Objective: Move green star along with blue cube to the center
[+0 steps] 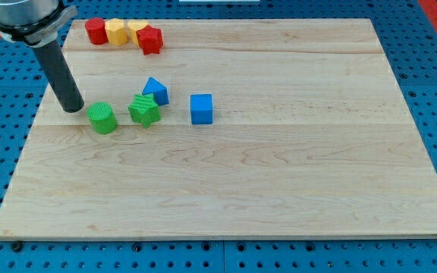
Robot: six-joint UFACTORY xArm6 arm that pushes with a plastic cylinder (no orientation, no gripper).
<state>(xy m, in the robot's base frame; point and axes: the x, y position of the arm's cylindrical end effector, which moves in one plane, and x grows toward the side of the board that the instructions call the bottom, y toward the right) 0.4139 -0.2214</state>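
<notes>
The green star (144, 110) lies left of the board's middle. The blue cube (201, 108) sits to its right with a gap between them. A blue triangular block (156, 90) touches the star's upper right side. A green cylinder (102, 117) lies just left of the star. My tip (72, 108) rests on the board just left of the green cylinder, close to it, and well left of the star and the cube.
At the view's top left a red cylinder (95, 31), a yellow block (116, 32), another yellow block (135, 31) and a red block (150, 39) stand in a row. The wooden board (279, 174) lies on a blue perforated table.
</notes>
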